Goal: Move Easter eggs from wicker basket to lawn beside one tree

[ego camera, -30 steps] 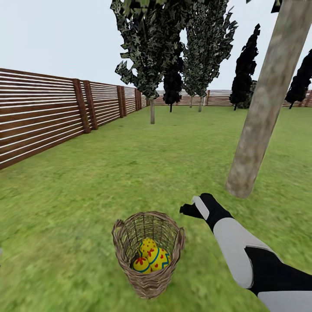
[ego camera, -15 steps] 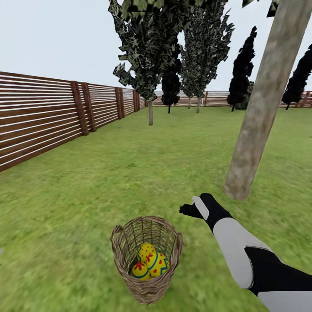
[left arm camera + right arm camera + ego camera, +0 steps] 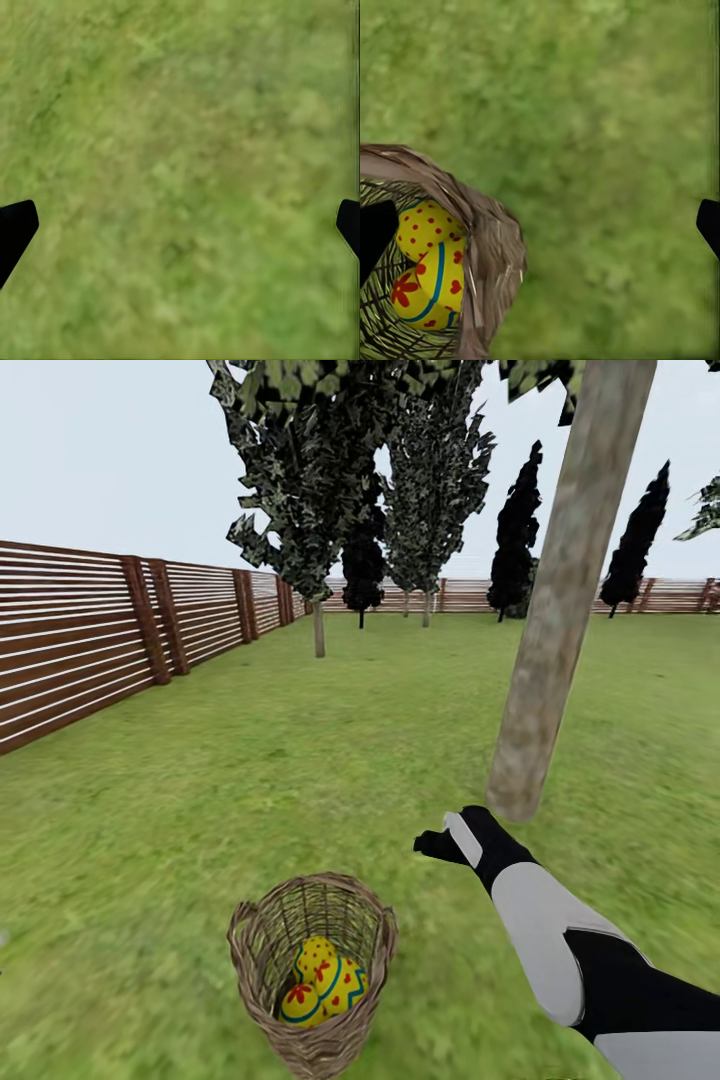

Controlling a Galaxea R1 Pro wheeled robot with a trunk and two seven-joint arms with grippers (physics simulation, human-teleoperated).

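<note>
Our right gripper [image 3: 432,847] hangs beside the basket [image 3: 311,970] of eggs [image 3: 322,982], both grippers' jaws wide apart over grass [image 3: 180,150].

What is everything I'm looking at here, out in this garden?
Easter eggs: three, yellow with red and blue marks, inside the basket.
Wicker basket: one, tan-brown, on the grass near the camera.
Lawn: one, green, all around.
Tree: one, thick grey-brown leaning trunk, just beyond the right arm.
Thin-trunked trees: a few, grey-green, farther back.
Cypress-like trees: several, dark, by the far fence.
Fence: brown slats, along the lawn's edge.
Right gripper: one, black, open, above the grass beside the basket.
Left gripper: one, black, open, over bare grass.
</note>
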